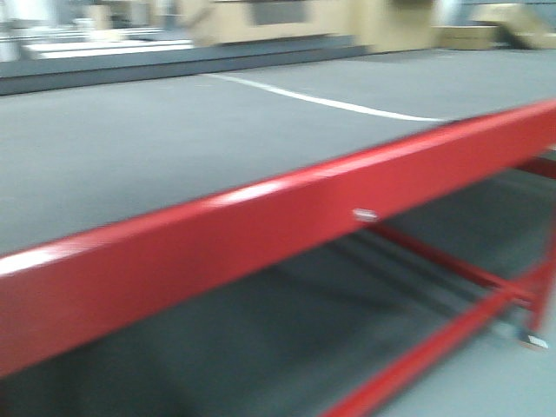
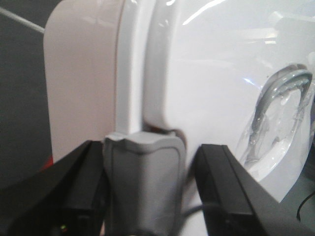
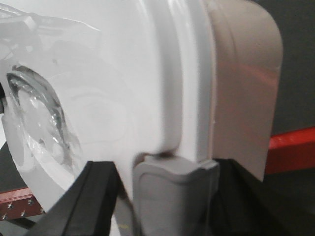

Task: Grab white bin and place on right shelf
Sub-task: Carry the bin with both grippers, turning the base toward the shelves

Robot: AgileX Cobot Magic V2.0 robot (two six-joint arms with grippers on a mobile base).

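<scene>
White bin (image 2: 206, 88) fills both wrist views, close up against each camera. Glossy lid (image 2: 216, 59) faces the lens, with the pale pinkish tub wall (image 2: 78, 73) behind it at the left edge. Recessed handle (image 2: 280, 113) shows as a curved clear hollow on the right.

Left claw (image 2: 150, 152): black fingers (image 2: 81, 182) stand on either side of a grey latch (image 2: 142, 182) at the bin's end. The near finger touches the latch and the far one sits just beside it with a thin dark gap. Claw reads as clenched around the latch, grasping the bin.

Right claw (image 3: 167, 172): same layout mirrored. A grey latch (image 3: 172, 196) sits between the black fingers (image 3: 93, 196), with the lid to the left and the pinkish wall (image 3: 246, 88) to the right. The right-hand finger is in shadow and its contact is hard to see. Claw looks closed on that latch too, so the bin is held at both ends between the two claws. A red rail (image 3: 293, 147) is visible behind and below the bin's corner, and dark floor beyond.

Front view is motion-blurred. The desk (image 1: 261, 234) has a red frame and grey top, and its rail runs diagonally across the picture, with red legs and braces underneath at the right. White line (image 1: 330, 102) crosses the desk top and blurry tan shapes lie far behind.
</scene>
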